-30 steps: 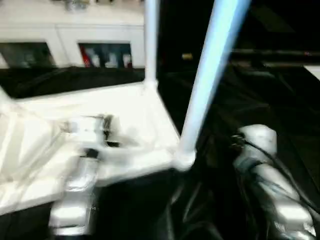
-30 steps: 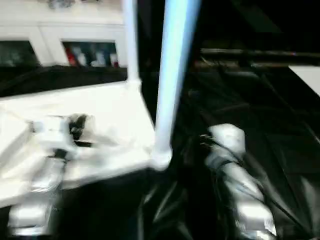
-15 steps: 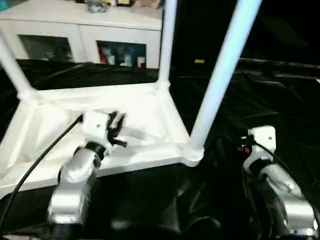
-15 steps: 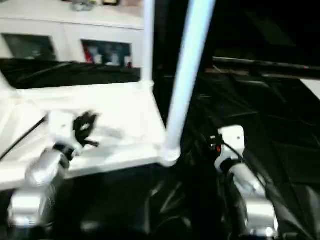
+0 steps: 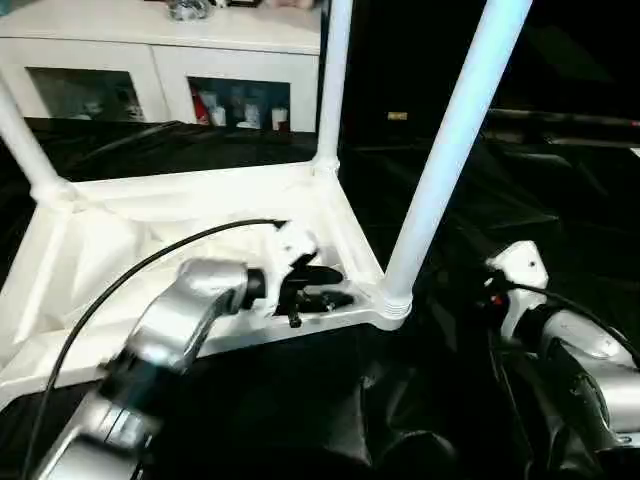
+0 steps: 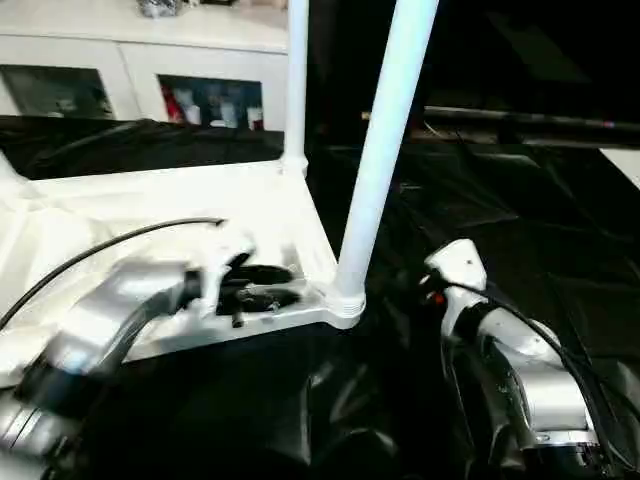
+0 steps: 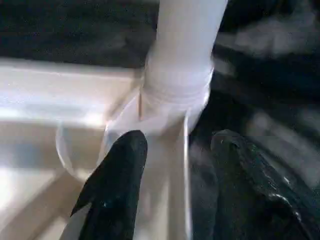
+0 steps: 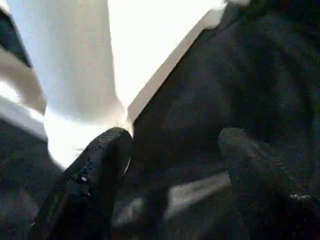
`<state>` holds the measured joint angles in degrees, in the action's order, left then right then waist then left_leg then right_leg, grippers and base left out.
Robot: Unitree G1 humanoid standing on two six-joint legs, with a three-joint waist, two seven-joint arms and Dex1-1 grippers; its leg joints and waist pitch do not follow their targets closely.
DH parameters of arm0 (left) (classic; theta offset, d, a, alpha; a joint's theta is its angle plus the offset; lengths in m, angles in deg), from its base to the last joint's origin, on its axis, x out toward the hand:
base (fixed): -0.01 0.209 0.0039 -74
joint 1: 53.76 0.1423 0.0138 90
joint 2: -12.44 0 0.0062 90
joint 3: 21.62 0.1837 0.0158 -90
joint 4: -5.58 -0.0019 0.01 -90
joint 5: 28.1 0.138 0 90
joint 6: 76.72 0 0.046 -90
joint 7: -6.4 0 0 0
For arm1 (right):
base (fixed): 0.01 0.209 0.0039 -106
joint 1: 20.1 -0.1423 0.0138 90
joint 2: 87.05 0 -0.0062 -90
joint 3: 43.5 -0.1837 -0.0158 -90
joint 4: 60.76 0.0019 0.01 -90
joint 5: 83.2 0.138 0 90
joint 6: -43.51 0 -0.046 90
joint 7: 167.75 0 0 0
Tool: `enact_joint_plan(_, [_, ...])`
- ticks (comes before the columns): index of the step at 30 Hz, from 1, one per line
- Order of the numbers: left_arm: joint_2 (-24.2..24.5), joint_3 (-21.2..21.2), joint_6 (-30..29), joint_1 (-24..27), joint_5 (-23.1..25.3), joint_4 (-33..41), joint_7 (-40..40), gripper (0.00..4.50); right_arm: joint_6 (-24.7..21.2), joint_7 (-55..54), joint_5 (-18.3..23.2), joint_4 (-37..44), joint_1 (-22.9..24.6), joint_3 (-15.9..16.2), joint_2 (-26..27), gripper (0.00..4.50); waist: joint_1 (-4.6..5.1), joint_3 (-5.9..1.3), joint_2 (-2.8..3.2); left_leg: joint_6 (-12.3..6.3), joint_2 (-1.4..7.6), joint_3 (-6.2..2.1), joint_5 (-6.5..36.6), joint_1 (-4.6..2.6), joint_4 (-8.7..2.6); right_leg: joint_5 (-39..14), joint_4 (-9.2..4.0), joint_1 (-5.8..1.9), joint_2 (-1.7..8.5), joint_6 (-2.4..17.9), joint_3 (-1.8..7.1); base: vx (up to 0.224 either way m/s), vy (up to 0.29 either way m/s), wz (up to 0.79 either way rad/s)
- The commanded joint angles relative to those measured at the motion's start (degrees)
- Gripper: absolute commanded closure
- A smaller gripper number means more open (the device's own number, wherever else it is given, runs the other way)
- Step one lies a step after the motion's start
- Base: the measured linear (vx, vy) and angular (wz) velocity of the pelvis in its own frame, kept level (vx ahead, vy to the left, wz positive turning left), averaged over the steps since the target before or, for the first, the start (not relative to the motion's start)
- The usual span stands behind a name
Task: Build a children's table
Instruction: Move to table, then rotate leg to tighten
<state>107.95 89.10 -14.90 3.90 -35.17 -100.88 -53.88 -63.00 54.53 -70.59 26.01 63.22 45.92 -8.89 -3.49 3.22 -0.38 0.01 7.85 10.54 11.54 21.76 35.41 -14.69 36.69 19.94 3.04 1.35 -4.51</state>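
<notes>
The white tabletop [image 5: 200,215] lies upside down on a bench draped in black cloth [image 5: 560,200], its ribbed underside facing up. Three legs show standing upright in corner sockets: the near right leg [image 5: 450,150], the far right leg [image 5: 333,80], and a far left leg [image 5: 25,140] at the picture's edge.

The left tool [image 5: 318,288] reaches in over the underside, close to the tabletop's near right corner, just beside the base of the near right leg. Its two black fingers [image 7: 117,185] stand apart, and in the left wrist view they straddle the tabletop's edge rib below the socket [image 7: 177,92], one finger over the white plastic and the other over the dark cloth (whether either finger touches the rim is hard to judge). A black cable [image 5: 130,270] arcs over the left forearm.

The right tool [image 8: 170,175] sits off the tabletop, over the black cloth to the right of the near right leg. Its fingers [image 8: 92,180] are spread wide with nothing between them; one finger lies near the leg's base.

A white cabinet [image 5: 150,60] with glass doors stands behind the bench.
</notes>
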Motion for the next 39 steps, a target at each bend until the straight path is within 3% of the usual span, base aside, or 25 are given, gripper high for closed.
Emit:
enact_joint_plan(1, [0.57, 1.67, -0.64, -1.47, 1.39, -1.28, -0.27, 1.76, -0.56, 1.02, -0.68, 0.97, 0.24, 0.52, -0.9, 1.27, -0.46, -4.07, -0.11, -5.68, 6.21, -3.17, 0.58, -0.69, -3.99, 9.81, -3.53, -2.09, 7.57, 14.32, 4.07, 0.0, 0.0, 0.0])
enact_joint_plan(3, [0.87, 3.1, -3.01, -3.1, 1.5, -3.08, -0.81, 1.76, -1.02, 1.92, -0.32, 1.58, 0.83, 0.91, -1.78, 1.27, -0.63, -4.27, 0.05, -7.68, 6.17, -2.99, -0.7, -0.7, -3.54, 13.81, -3.21, -1.8, 7.54, 15.48, 3.99, 0.0, 0.0, 0.0])
enact_joint_plan(5, [0.27, 3.05, -3.01, -3.66, 1.97, -4.0, -0.41, 1.9, -1.28, 2.31, -0.12, 1.93, 1.2, 0.81, -2.02, 1.27, -0.76, -4.03, 0.09, -8.11, 6.38, -3.02, 0.25, -0.37, -3.61, 13.26, -3.33, -1.73, 7.72, 16.07, 3.91, 0.0, 0.0, 0.0])
enact_joint_plan(8, [-1.75, 1.9, -2.94, -5.39, 3.25, -7.45, 2.1, 2.09, -1.25, 2.76, -0.07, 1.95, 1.48, 0.92, -2.52, 1.27, -1.0, -3.61, 0.2, -6.49, 6.49, -2.91, 4.89, -0.6, -3.83, 5.61, -4.3, -1.68, 7.81, 15.87, 3.97, 0.0, 0.0, 0.0])
enact_joint_plan(9, [-2.06, 1.81, -2.85, -5.8, 3.51, -8.2, 2.39, 2.16, -1.18, 2.89, -0.14, 1.95, 1.54, 1.06, -2.7, 1.27, -1.35, -3.34, 0.09, -4.9, 6.6, -2.84, 7.58, -0.92, -4.06, 0.4, -4.85, -1.51, 7.78, 15.45, 4.05, 0.0, 0.0, 0.0])
enact_joint_plan(11, [-2.42, 1.92, -3.63, -6.47, 3.41, -8.72, 2.22, 2.27, -0.8, 3.2, -0.13, 1.46, 1.49, 1.22, -2.93, 1.27, -1.71, -3.22, 0.02, -3.76, 6.68, -2.78, 8.88, -0.98, -4.22, -3.34, -5.13, -1.43, 7.91, 14.75, 4.15, 0.0, 0.0, 0.0])
enact_joint_plan(17, [-2.47, 3.42, -4.91, -5.93, 3.03, -6.51, 1.27, 2.85, -0.39, 3.96, -0.27, 0.88, 1.33, 1.72, -3.23, 1.27, -1.61, -3.01, 0.15, -1.78, 6.74, -2.8, 11.55, -0.97, -4.68, -8.68, -5.55, -1.08, 8.06, 13.21, 4.31, 0.0, 0.0, 0.0])
enact_joint_plan(33, [-3.25, 5.0, 0.89, -6.44, 5.63, -10.37, -0.07, 4.35, 0.15, 3.95, -0.62, 1.18, 1.95, 1.52, -3.06, 1.27, -1.71, -3.07, 0.27, -2.68, 6.74, -2.71, 10.59, -0.82, -4.74, -6.6, -5.6, -0.94, 7.96, 13.14, 4.41, 0.0, 0.0, 0.0])
enact_joint_plan(39, [-2.58, 6.28, 3.18, -6.7, 6.67, -11.63, -1.39, 4.47, 0.3, 3.92, -0.52, 1.08, 2.03, 1.29, -3.07, 1.27, -1.68, -2.99, 0.38, -1.99, 6.78, -2.74, 11.98, -0.94, -4.82, -8.72, -5.89, -0.84, 8.07, 12.72, 4.51, 0.0, 0.0, 0.0])
